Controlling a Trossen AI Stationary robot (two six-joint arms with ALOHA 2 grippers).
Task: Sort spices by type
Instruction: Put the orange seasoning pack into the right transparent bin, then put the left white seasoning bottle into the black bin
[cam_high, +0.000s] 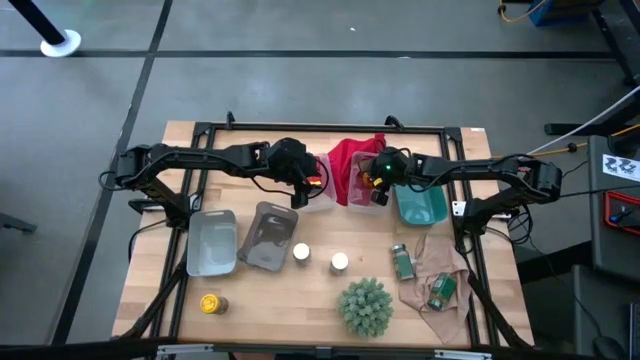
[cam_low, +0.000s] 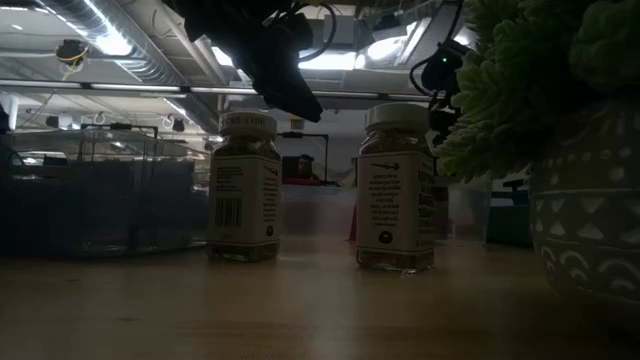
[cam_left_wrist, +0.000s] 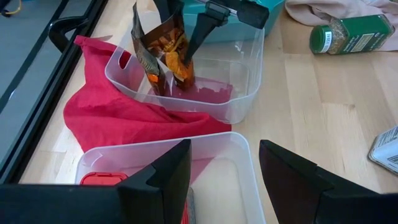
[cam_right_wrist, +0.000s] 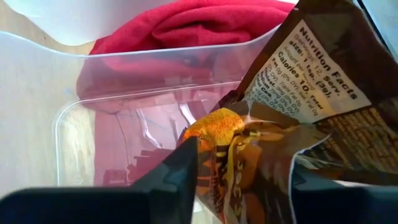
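Observation:
My right gripper (cam_high: 378, 188) is opening around a brown-and-orange spice pouch (cam_left_wrist: 163, 57) inside a clear bin (cam_left_wrist: 245, 93) that sits on the red cloth (cam_left_wrist: 106, 112). My left gripper (cam_left_wrist: 224, 180) is open and empty over a second clear bin (cam_left_wrist: 217, 146), which holds a red tin (cam_left_wrist: 98, 179). Two white-topped jars (cam_high: 301, 252) (cam_high: 340, 262) stand upright on the table. Two green jars (cam_high: 402, 262) (cam_high: 441, 290) lie on their sides, the nearer one on a beige cloth. A yellow-capped jar (cam_high: 211, 303) stands at the near left. My right gripper has the pouch's crumpled upper part (cam_right_wrist: 245, 162) between its two parted fingers (cam_left_wrist: 200, 34), coming from above and slanting down into the bin. The pouch is roughly upright below the fingers. Its lower end (cam_left_wrist: 166, 86) is down inside the clear bin, at or near the floor.
A teal bin (cam_high: 420, 205) sits right of the clear bins. Two grey bins (cam_high: 212, 242) (cam_high: 265, 236) are at the left. A spiky green plant in a pot (cam_high: 365, 307) stands at the near edge. The beige cloth (cam_high: 432, 272) lies at the near right.

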